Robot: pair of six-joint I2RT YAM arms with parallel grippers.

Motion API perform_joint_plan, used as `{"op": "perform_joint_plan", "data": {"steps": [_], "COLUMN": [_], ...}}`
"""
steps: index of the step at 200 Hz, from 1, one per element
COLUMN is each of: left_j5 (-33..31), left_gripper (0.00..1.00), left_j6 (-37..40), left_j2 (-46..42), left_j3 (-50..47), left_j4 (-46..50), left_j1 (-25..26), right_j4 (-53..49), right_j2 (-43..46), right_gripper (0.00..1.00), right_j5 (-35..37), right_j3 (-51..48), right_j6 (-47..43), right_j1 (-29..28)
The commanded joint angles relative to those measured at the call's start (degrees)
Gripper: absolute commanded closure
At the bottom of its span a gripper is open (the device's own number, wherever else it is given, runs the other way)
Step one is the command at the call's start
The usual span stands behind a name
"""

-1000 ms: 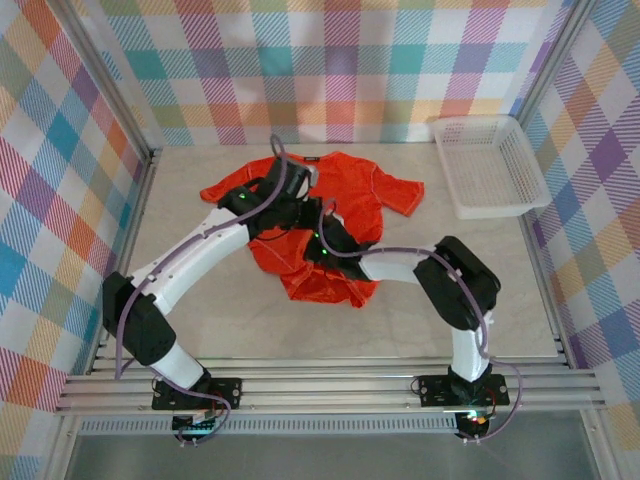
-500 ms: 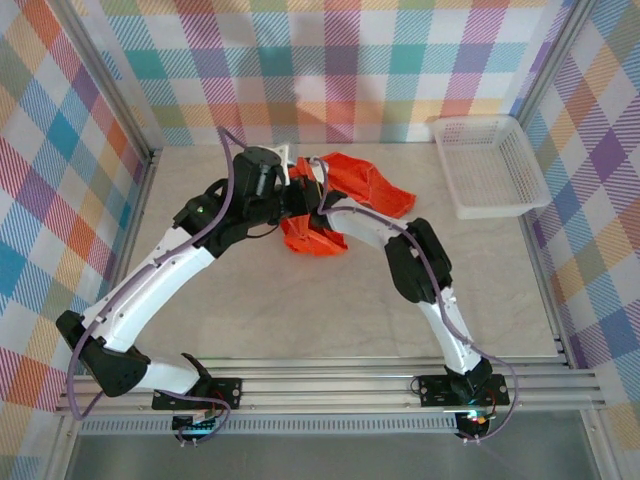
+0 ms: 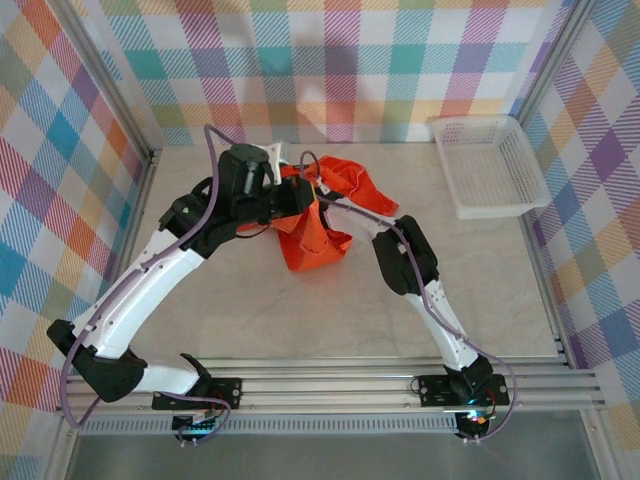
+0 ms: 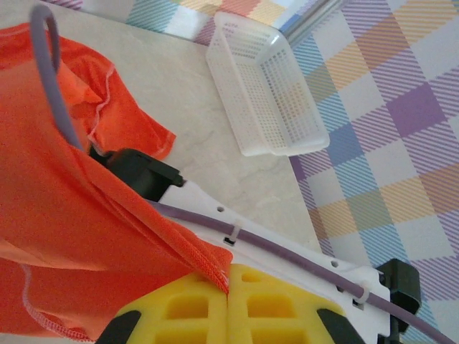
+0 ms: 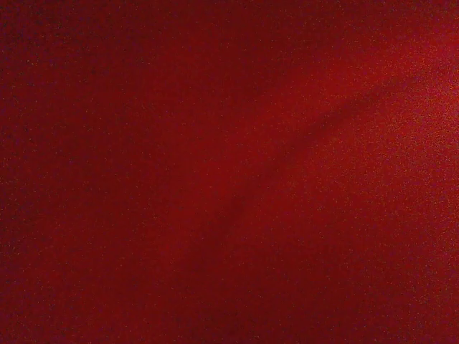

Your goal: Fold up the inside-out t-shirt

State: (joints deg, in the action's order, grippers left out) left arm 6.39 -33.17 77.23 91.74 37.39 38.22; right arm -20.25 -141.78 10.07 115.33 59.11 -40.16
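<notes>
The inside-out t-shirt (image 3: 318, 240) is bunched up near the middle of the table's (image 3: 250, 320) far half, lifted between the two arm tips rather than spread flat. From above it makes a rough L: one thick lobe droops toward the near edge and ends in a blunt fold, while a thinner part trails right from the top of the bundle toward the white mesh basket (image 3: 490, 165). Its longer run goes left to right, with the raised part on the far side. The left gripper (image 4: 228, 290) is clenched on the shirt. In the left wrist view its yellow pads press together, with a stitched hem edge pinched in the seam between them and the cloth fanning away to the left. The right arm (image 3: 405, 262) reaches in from the right and its tip is wrapped in the bundle. The right wrist camera gives dark red fabric against the lens, so I cannot tell whether the right gripper is grasping or released. Bare marble lies open on the near side of the shirt, between the two arms, and also to its left. The basket sits in the far right corner against the plaid walls (image 3: 330, 60), well apart from the shirt.
</notes>
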Motion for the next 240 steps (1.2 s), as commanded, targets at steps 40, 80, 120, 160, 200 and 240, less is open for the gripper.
{"op": "perform_joint_plan", "data": {"steps": [40, 80, 120, 160, 200, 240], "left_j5": [5.2, 7.2, 6.9, 4.6, 3.0, 4.0], "left_gripper": [1.00, 1.00, 1.00, 1.00, 1.00, 1.00], "left_j6": [1.2, 1.2, 0.4, 0.5, 0.2, -0.4], "left_j2": [4.7, 16.8, 28.5, 35.5, 38.1, 30.8], "left_j3": [-7.4, -6.7, -3.5, -3.4, -5.0, -9.5], "left_j4": [-5.9, -9.4, -9.1, -7.2, -4.9, -6.5], "left_j1": [-14.7, -22.8, -29.1, -35.2, -37.9, -35.3], "right_j4": [-7.0, -12.1, -16.3, -18.8, -20.5, -14.1], "right_j2": [17.5, 35.7, 50.8, 66.0, 75.7, 73.3], "right_gripper": [1.00, 1.00, 1.00, 1.00, 1.00, 1.00], "right_j5": [-16.5, -25.0, -33.6, -37.7, -38.7, -36.8], "right_j3": [-8.2, -18.3, -26.3, -32.4, -35.4, -49.7], "right_j6": [-19.2, -28.6, -30.9, -30.5, -31.2, -29.4], "right_j1": [3.7, 3.8, 5.5, 12.6, 22.8, 23.8]}}
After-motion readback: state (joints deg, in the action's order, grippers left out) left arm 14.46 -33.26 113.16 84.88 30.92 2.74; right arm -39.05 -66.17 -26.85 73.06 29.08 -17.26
